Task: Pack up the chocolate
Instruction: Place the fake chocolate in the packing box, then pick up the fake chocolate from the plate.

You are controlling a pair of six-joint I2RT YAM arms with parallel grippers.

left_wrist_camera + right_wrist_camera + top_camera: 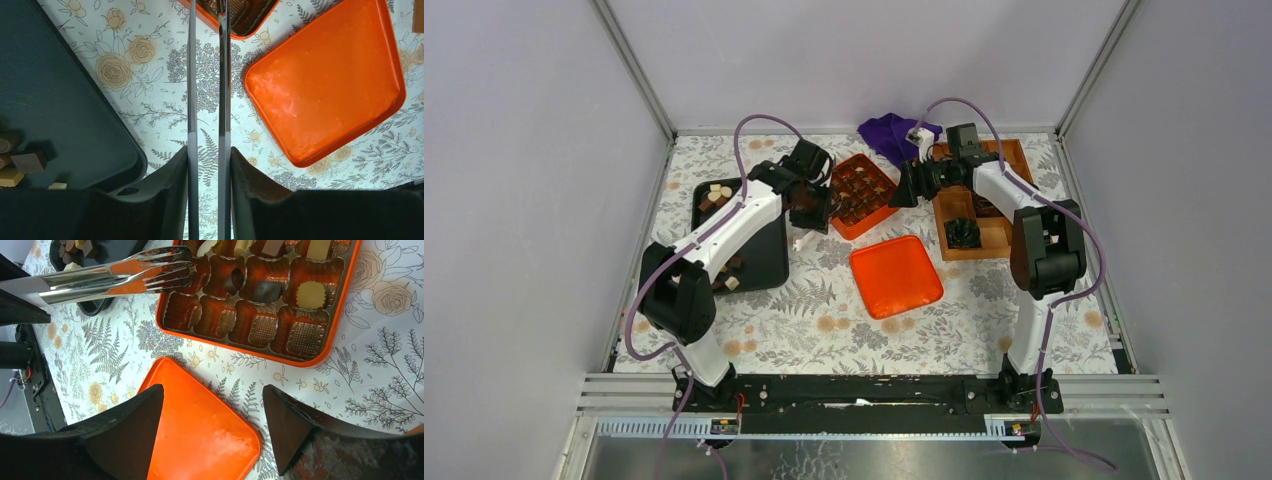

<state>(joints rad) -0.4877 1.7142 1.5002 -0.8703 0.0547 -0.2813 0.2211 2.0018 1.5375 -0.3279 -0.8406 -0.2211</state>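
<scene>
Hovering over the orange box [320, 358], tongs [100, 277] are clamped in the narrowed left gripper [208, 152] (right gripper [212, 407] agape, empty); seated chocolate [311, 294] could be dislodged by the tines.

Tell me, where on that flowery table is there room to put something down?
Bare cloth runs along the near edge, between the orange lid and the arm bases, and at the near right in front of the wooden box. A small patch lies beyond the black tray, far left. The far middle is crowded: orange box, tongs, purple cloth.
</scene>
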